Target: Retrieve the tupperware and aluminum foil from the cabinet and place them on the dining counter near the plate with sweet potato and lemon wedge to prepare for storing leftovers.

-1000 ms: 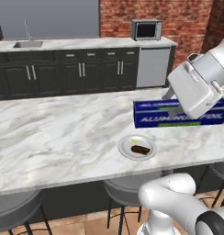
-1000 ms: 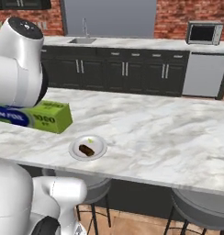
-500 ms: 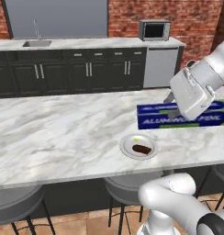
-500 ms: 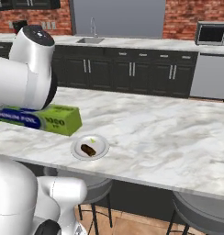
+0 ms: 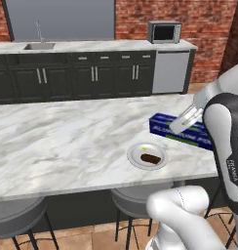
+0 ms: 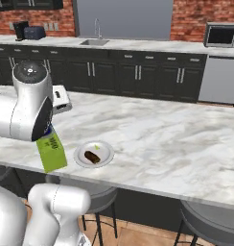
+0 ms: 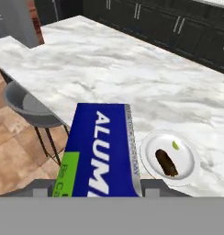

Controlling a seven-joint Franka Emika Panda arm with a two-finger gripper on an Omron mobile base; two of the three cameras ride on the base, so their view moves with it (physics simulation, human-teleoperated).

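aluminum foil box [image 7: 102, 151]: blue and green, over the dining counter [image 5: 67, 136] edge, just beside the plate [image 5: 136, 156] | plate: sweet potato [image 7: 165, 163], lemon wedge [image 7: 175, 145] | gripper [image 5: 183, 120]: clamped on the box | stool [image 7: 29, 108]: below the counter edge

My arm [image 6: 28, 108] crosses the left side. Green end of the aluminum foil box [image 6: 52, 153] pokes out beneath it, near the plate [image 6: 94, 153] with sweet potato [image 6: 92, 156] on the marble counter [image 6: 167, 144].
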